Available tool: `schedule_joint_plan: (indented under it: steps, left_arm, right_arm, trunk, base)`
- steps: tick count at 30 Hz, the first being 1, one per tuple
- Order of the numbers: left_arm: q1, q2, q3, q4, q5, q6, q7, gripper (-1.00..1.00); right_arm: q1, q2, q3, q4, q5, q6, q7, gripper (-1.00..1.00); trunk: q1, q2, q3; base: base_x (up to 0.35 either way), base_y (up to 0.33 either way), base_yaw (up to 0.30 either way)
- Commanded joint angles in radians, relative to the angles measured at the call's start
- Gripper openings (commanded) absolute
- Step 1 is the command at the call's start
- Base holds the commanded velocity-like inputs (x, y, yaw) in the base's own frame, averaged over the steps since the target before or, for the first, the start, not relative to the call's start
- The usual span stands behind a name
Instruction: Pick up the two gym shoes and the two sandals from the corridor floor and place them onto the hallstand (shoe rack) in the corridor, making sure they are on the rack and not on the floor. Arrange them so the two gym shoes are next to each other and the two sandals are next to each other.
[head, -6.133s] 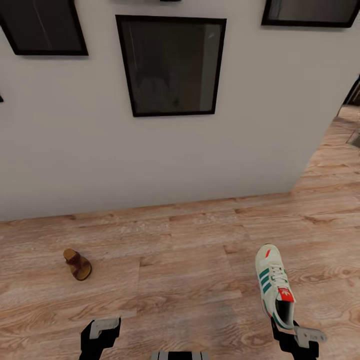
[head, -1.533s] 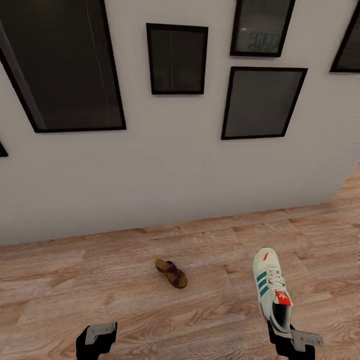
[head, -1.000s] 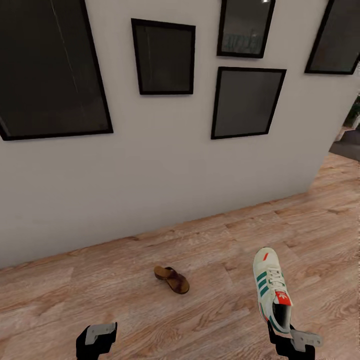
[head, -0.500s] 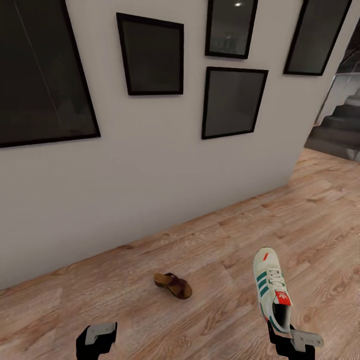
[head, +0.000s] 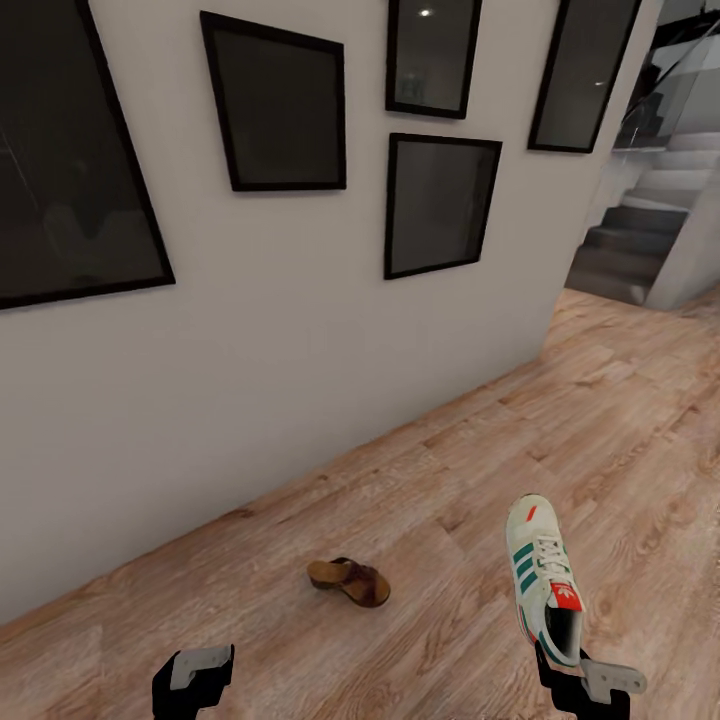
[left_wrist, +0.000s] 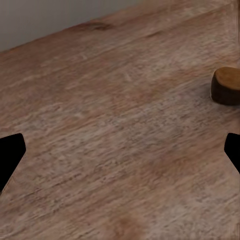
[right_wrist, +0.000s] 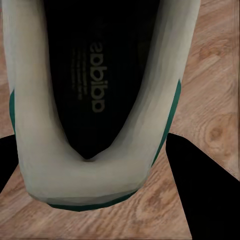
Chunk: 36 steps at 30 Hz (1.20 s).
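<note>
On the corridor floor (head: 620, 420), one sandal (head: 349, 582) lies ahead of the robot, between the two arms, its long axis running crosswise to the robot. Left gripper (head: 195, 675) is spread wide and empty, and appears the nearer. Right gripper (head: 580, 675) is clamped on the heel of a gym shoe (head: 545, 577), toe pointing forward, clear of the floor.
</note>
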<state>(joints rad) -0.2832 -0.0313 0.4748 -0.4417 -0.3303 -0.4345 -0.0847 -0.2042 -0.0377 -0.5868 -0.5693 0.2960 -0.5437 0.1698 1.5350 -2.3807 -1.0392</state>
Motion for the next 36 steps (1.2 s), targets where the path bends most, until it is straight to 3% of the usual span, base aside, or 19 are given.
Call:
schedule_joint_plan:
  steps: [1, 18, 28, 36]
  left_arm:
    - [-0.001, -0.001, 0.008, 0.0, -0.003, -0.003, -0.009, 1.0]
    - [0.0, -0.001, 0.008, -0.002, -0.003, -0.003, -0.01, 1.0]
    - [0.0, -0.001, 0.008, -0.002, -0.004, -0.003, -0.01, 1.0]
    - [0.0, -0.001, 0.008, -0.002, -0.004, -0.003, -0.01, 1.0]
  right_arm:
    - [-0.001, 0.001, -0.008, 0.0, 0.005, -0.004, 0.01, -1.0]
    - [-0.001, 0.001, -0.008, 0.0, 0.005, -0.004, 0.01, -1.0]
    - [-0.001, 0.001, -0.008, 0.0, 0.005, -0.004, 0.01, -1.0]
    - [-0.001, 0.001, -0.008, 0.0, 0.005, -0.004, 0.01, -1.0]
  trunk:
    - [0.0, 0.0, -0.001]
    - [0.0, 0.0, -0.001]
    - [-0.038, 0.07, 0.031]
    - [-0.038, 0.07, 0.031]
  base:
    - [0.026, 0.2, -0.268]
    - [0.004, 0.033, -0.268]
    - [0.0, 0.0, -0.268]
    - [0.0, 0.0, -0.268]
